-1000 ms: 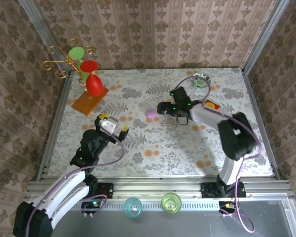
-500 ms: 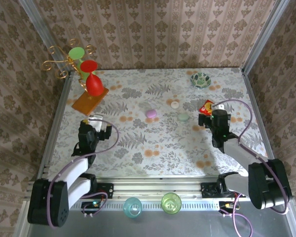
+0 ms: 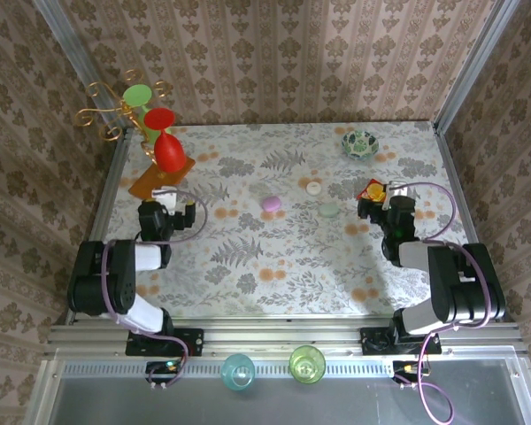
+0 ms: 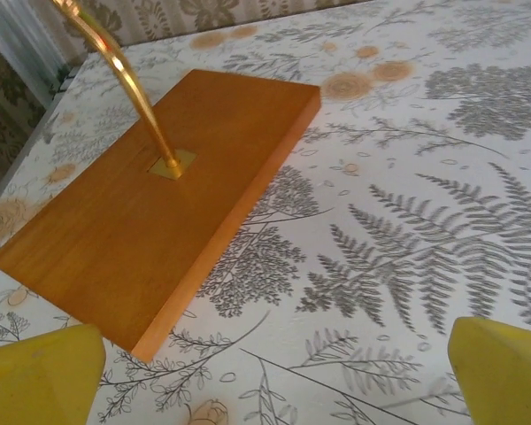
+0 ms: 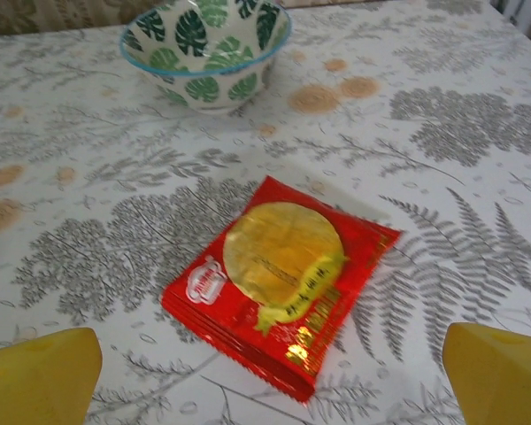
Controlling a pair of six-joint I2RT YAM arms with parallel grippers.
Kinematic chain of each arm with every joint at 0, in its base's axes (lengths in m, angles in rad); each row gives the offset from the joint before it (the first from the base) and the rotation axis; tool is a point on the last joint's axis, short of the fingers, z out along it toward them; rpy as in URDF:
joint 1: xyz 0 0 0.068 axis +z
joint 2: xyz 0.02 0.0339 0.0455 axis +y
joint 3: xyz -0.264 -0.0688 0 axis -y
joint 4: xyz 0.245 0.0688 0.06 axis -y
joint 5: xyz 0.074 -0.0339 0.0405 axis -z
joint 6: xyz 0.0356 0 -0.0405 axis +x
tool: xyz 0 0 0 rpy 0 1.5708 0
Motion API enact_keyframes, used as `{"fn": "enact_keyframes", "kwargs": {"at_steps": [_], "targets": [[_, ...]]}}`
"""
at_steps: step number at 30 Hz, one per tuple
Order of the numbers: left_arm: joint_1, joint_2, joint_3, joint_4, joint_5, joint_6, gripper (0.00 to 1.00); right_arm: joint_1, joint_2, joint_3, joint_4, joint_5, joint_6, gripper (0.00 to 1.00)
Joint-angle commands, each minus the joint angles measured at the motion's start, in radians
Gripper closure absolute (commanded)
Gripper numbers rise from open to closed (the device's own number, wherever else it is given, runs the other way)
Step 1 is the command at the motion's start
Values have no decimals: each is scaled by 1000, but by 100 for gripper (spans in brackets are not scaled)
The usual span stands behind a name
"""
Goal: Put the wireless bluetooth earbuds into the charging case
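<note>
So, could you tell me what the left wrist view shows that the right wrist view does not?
Left wrist, not right: a wooden board with a gold stem. Right wrist, not left: a leaf-patterned bowl and a red snack packet. Both: the fern-print tablecloth and yellow fingertips at the bottom corners, left pincer and right pincer open.

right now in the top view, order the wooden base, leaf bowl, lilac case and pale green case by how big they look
1. wooden base, clearly the largest
2. leaf bowl
3. lilac case and pale green case look about alike, so no ranking between them
</note>
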Motion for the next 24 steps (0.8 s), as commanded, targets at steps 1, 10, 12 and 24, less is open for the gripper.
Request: {"fn": "enact_keyframes", "kwargs": {"at_steps": [1,10,12,24], "targets": [[31,8,-8,84,34,-64,0,2,36,4,98,-69,-24,0],[22,9,-1,73,27,-51,0,10,51,-8,134,-58,-30,0],[6,9,7,56,24,-31,0,10,52,-6,133,-55,-32,0],[3,11,7,56,21,-30,0,18,48,-11,140,-40,-36,0]]}}
